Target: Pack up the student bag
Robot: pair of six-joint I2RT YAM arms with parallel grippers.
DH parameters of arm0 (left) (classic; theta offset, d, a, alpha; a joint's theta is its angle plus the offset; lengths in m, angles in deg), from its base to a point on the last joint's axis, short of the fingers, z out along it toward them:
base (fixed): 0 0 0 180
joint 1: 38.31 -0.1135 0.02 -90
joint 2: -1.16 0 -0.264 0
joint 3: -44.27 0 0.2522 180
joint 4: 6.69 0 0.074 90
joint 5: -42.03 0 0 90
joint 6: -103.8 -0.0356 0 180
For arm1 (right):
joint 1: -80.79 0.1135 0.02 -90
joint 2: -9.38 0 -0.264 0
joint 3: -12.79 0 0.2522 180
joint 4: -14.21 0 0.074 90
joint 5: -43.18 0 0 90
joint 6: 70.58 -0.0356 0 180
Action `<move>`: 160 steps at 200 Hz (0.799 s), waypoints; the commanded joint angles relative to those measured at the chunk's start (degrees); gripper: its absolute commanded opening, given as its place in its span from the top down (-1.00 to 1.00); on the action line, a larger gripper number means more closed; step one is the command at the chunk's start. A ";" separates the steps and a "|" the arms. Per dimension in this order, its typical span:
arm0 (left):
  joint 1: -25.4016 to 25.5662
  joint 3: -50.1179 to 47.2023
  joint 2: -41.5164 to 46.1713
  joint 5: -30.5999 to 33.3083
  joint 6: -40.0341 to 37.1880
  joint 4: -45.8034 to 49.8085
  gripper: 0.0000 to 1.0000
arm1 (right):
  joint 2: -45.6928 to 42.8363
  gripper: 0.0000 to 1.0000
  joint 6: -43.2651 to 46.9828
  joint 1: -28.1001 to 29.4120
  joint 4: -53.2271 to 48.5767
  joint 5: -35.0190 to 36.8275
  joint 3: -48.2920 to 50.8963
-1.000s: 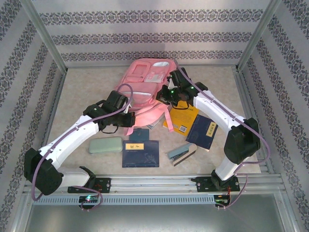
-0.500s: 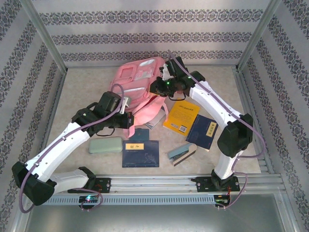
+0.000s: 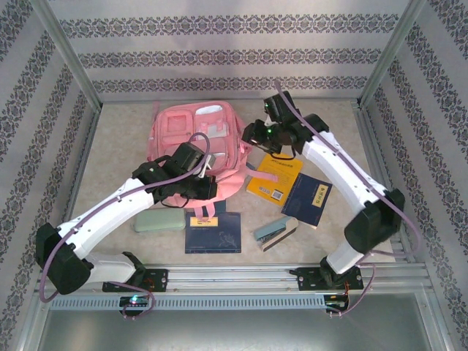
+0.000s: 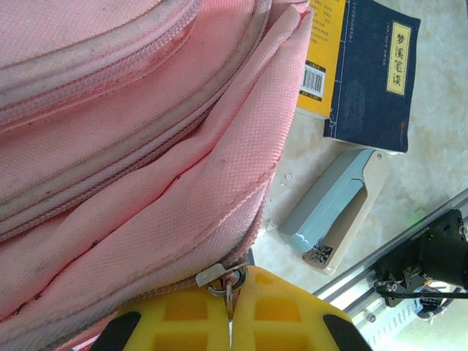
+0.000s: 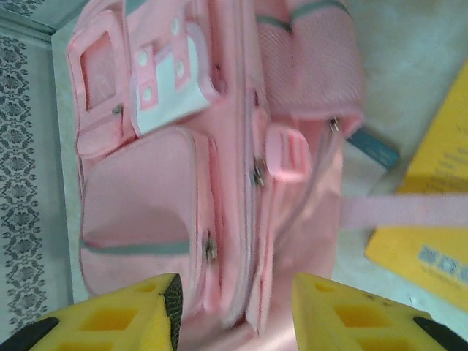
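The student bag (image 3: 196, 139) is lying flat on the worktop (image 3: 117, 146), toward the far middle, with its pocketed front facing up and its near edge pointing toward the arm bases. The left tool (image 4: 229, 322) is sitting at that near edge with its yellow fingers (image 4: 281, 314) pressed tight together, pinching a small metal zip pull (image 4: 227, 281) that is hanging from the zip line in the pink fabric. The right tool (image 5: 234, 311) is hanging at the bag's right side, looking down over the front pockets. Its two yellow pads (image 5: 124, 314) are standing well apart and gripping nothing, and pink fabric is showing through the gap. A yellow book (image 3: 274, 178) is lying just right of the bag, and a pink strap (image 5: 395, 212) is trailing across it. A dark blue book (image 3: 306, 199) with a yellow title strip is overlapping the yellow book's right side. A grey-blue stapler (image 3: 276, 231) is resting nearer the arm bases, apart from both books. A pale green case (image 3: 159, 219) is lying to the left, partly under the left arm. Beside it, a dark blue notebook (image 3: 213, 232) with a yellow label is sitting just in front of the bag's near edge.
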 commanded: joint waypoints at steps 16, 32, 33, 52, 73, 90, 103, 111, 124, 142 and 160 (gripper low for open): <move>0.46 0.35 0.37 0.33 0.49 -4.90 1.00 | -5.10 0.07 -12.27 3.02 3.50 -2.88 8.74; 0.46 0.18 0.54 0.47 0.44 -4.77 1.00 | -5.38 0.01 -15.51 4.91 5.72 -4.82 10.61; 0.46 0.17 0.50 0.45 0.44 -4.77 1.00 | -5.29 0.00 -15.58 5.01 5.80 -4.92 10.63; 0.46 0.21 0.56 0.62 0.37 -4.77 1.00 | -4.80 -0.03 -19.17 6.48 9.41 -6.99 12.82; 0.46 0.22 0.67 0.77 0.39 -4.82 1.00 | -4.03 -0.03 -22.31 7.68 13.79 -8.83 15.15; 0.46 -0.01 0.85 0.89 0.37 -4.95 1.00 | -3.22 -0.03 -23.48 8.59 15.42 -8.93 15.82; 0.46 -0.18 0.86 0.79 0.30 -5.04 1.00 | -2.58 -0.03 -24.11 9.13 17.20 -9.51 16.29; 0.46 -0.27 0.88 0.67 0.26 -5.12 1.00 | -2.13 -0.02 -24.47 9.34 17.76 -9.68 16.32; 0.46 -0.49 0.96 0.51 0.24 -5.31 1.00 | -1.70 -0.02 -25.04 9.63 18.48 -9.45 16.27; 0.46 -0.57 1.11 0.44 0.27 -5.48 1.00 | -1.22 0.00 -25.35 10.32 18.80 -8.59 15.99; 0.46 -0.62 1.20 0.53 0.17 -5.58 1.00 | -0.39 0.02 -25.32 10.89 18.60 -8.15 15.70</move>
